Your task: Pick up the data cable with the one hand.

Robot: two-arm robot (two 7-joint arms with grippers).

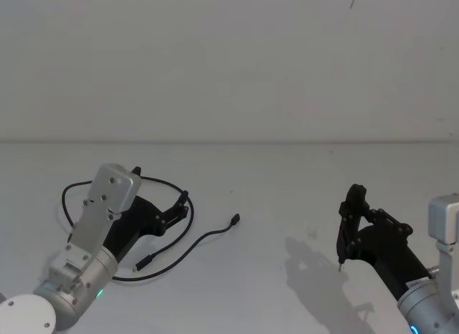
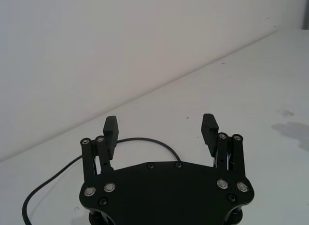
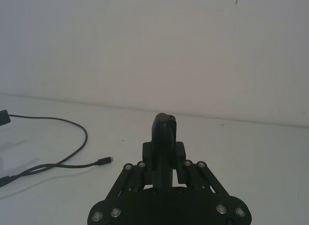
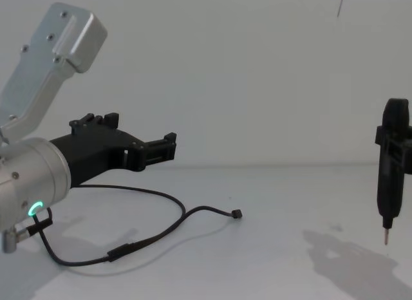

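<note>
**Position.** The left end effector [image 2: 160, 124] is hovering low over the left part of the tabletop [image 1: 287, 183], with its fingers [image 2: 110, 130] spread wide and nothing between them. The right end effector [image 3: 164, 122] is hanging above the right side of the tabletop, well apart from the work. Its fingers are closed on a black pen-like tool with its thin metal tip pointing down.

**Task item.** The data cable [image 1: 212, 233] is lying loose on the tabletop in open curves. One loop is passing under the left end effector, and its small black plug end [image 1: 234, 220] is resting nearer the centre. In the left wrist view, an arc of the cord is running across just beneath the gap between the spread fingers.

**Step in hand.** By my judgement the approach is under way and the grasp has not yet begun.

**Recommendation.**
- The left end effector should be descending straight down until both pads are bracketing that arc, with the cord crossing the gap squarely rather than along it.
- The pads should be nearly touching the tabletop before closing, since so thin a cord can slip under a high grip.
- The lift should be slow, because the trailing length will be dragging.
</note>
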